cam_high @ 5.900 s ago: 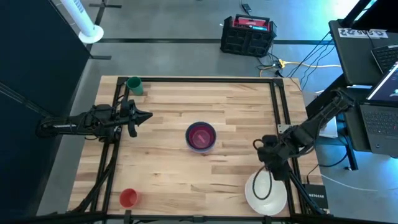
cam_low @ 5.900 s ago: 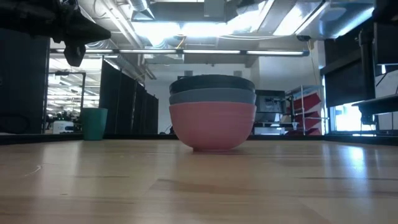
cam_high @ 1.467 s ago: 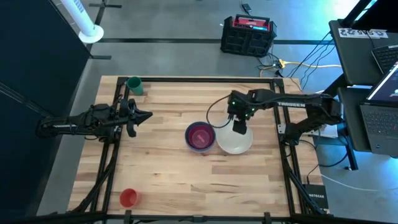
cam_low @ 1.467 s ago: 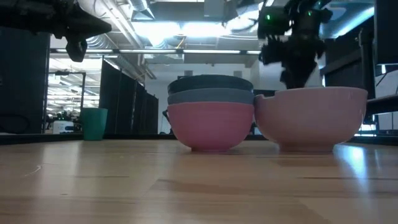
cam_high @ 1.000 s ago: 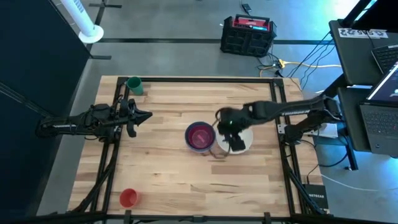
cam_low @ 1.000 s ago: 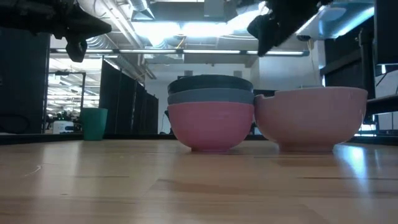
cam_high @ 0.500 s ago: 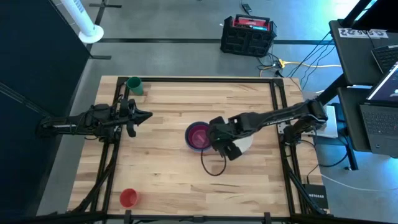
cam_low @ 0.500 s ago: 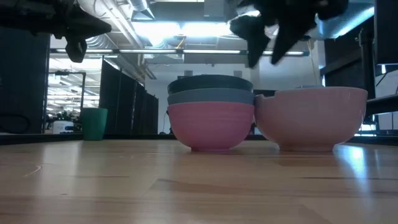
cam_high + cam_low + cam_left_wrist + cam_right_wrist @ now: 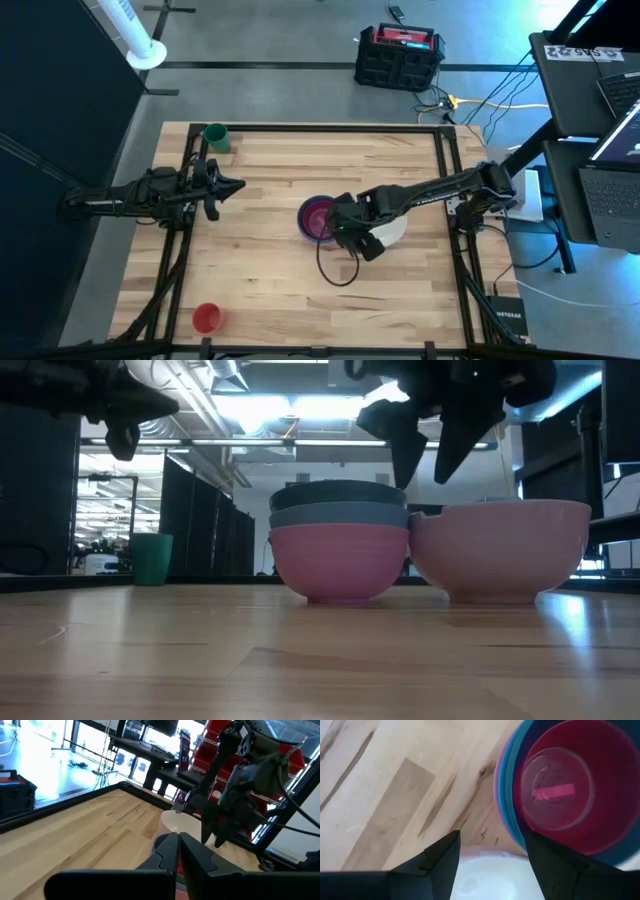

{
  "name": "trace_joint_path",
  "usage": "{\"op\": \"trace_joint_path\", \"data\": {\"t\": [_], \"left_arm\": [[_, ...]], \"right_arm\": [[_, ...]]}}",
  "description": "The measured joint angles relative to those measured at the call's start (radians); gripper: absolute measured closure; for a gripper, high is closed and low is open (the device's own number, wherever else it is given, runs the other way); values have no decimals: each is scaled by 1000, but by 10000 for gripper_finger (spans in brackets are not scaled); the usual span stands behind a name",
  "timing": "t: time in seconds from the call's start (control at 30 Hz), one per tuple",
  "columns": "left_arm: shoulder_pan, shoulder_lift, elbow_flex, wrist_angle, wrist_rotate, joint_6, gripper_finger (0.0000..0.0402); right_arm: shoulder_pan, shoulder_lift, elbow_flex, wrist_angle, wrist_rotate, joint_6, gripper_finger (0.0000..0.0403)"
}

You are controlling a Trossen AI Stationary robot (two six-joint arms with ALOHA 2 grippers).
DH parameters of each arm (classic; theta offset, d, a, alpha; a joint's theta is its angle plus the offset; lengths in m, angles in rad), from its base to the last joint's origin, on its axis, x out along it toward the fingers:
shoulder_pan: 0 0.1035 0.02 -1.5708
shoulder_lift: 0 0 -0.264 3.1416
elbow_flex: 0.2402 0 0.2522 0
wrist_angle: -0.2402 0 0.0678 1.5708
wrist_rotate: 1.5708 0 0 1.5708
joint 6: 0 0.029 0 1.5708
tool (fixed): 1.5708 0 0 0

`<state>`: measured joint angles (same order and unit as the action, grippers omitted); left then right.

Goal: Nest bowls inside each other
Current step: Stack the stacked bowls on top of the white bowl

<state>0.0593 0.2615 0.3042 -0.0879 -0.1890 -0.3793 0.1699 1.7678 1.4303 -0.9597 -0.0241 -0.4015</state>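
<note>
My right gripper [image 9: 432,460] hangs with jaws spread, holding nothing, just above the seam where the stack [image 9: 320,218] and the white bowl [image 9: 388,229] touch. The magenta bowl [image 9: 570,785] sits innermost in that stack, mid-table. My left gripper [image 9: 232,186] waits clenched shut and empty, well apart over the table's left side.

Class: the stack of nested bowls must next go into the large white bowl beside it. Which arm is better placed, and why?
The right. Its open gripper hovers over the nested plastic bowl stack beside the large white plastic bowl. The left gripper waits shut, far off.
</note>
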Motion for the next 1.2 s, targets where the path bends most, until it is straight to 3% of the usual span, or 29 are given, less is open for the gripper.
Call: {"op": "trace_joint_path", "data": {"t": [1.03, 1.2], "left_arm": [[0, 0, 0, -7, 0, 16, 402], [0, 0, 0, -4, 0, 16, 402]], "right_arm": [[0, 136, -2, 106, -21, 1, 190], [-3, 141, -3, 128, 7, 10, 225]]}}
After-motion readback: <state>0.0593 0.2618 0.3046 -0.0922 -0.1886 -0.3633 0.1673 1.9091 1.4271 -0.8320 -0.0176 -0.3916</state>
